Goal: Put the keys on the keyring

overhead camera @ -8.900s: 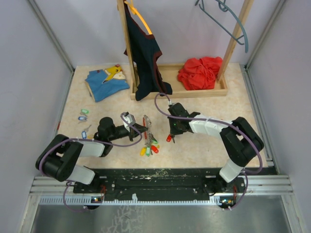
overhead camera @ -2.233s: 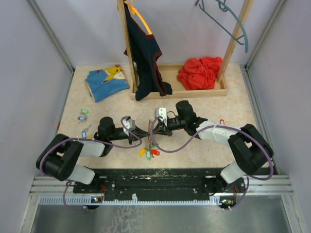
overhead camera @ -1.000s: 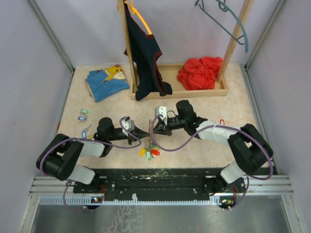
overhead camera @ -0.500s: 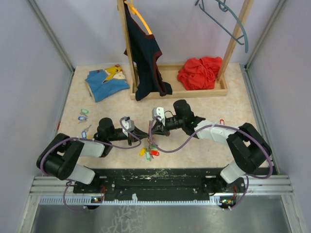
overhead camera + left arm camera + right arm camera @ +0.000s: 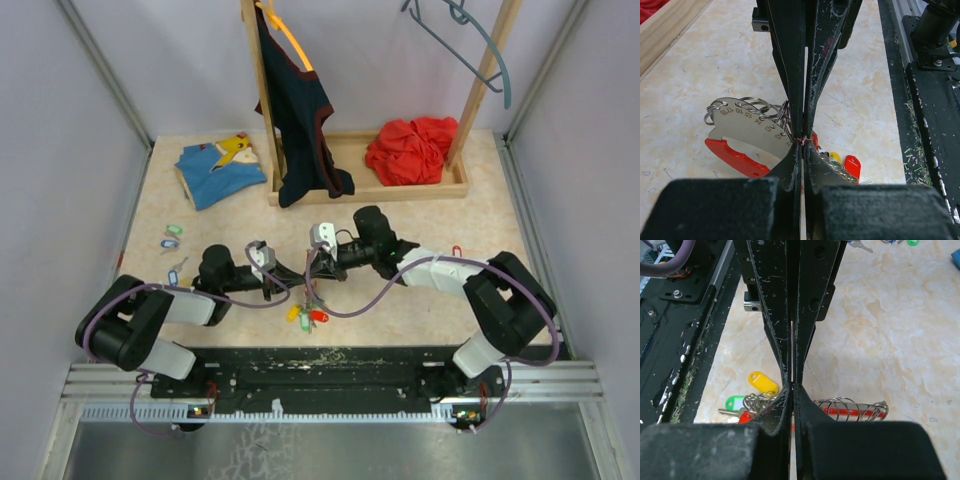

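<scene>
— Silver rings and bright tags, all in one knot above the middle of the worktop [image 5: 430, 305]. What's new?

— The right arm has swung in. Some seconds back it hung apart, with a red-tagged key dangling. Now the right fingers [image 5: 782, 407] meet the left fingers [image 5: 790, 162] tip to tip, right by the keyring [image 5: 752, 104].

— Is either pair wide?

— No, both are pressed flat together. The tips hide whether anything thin is pinched, so I cannot tell.

— And the keys?

— The keys [image 5: 306, 313] hang bunched above the worktop, just on the near side of the tips. They show yellow, green and red tags. They hang just beside a numbered plate [image 5: 740, 131] with a red grip [image 5: 735, 157], which carries the rings. No red tag dangles alone now. I'd judge that key is being worked onto the keyring, or is already on, but the join itself is hidden.

— What's left, then?

— Loose keys [image 5: 174, 231] lie at the far left, well apart from the bunch. Those are probably next.

— Anything in the way?

— The right arm's cable [image 5: 352, 303] loops close beside the bunch and might snag a tag. The two arms also crowd each other at the tips. The rack [image 5: 370, 186] and the cloths at the back are well clear.
</scene>
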